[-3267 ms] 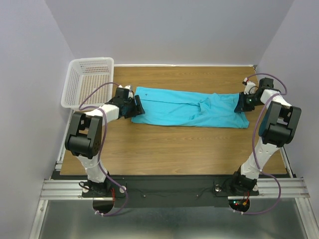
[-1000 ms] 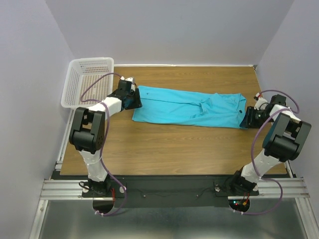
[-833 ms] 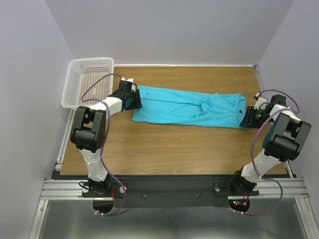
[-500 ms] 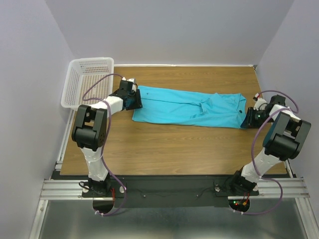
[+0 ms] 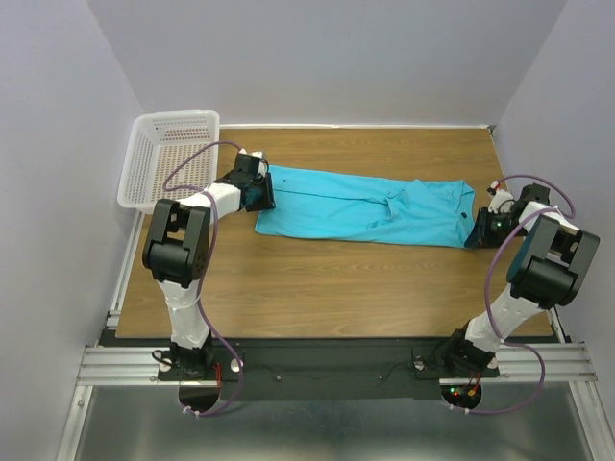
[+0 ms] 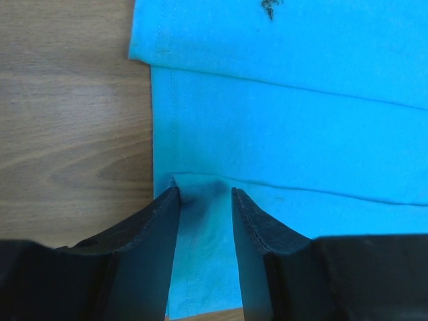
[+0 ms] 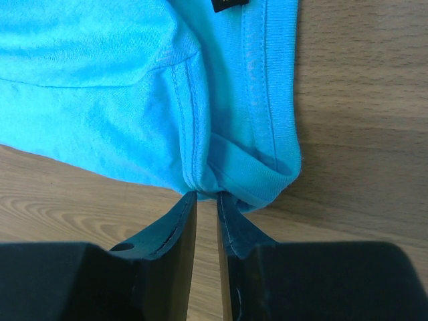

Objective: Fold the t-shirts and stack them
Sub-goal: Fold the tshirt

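Observed: turquoise t-shirt (image 5: pixel 365 206) lies flat as a long folded strip across the wooden table (image 5: pixel 336 279).
At its left end, the left gripper (image 6: pixel 204 194) has its jaws spread astride the hem. At its right end, the right gripper (image 7: pixel 206 197) has its jaws nearly together at the cloth edge; grip undetermined.

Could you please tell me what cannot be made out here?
Right wrist view: whether the right pincer grips the t-shirt hem; the fingertips cover the contact.
Left wrist view: cloth under the left pincer, hidden by its fingers.
Right wrist view: the black label, cut off by the top edge.
Top view: both jaw gaps, too small.
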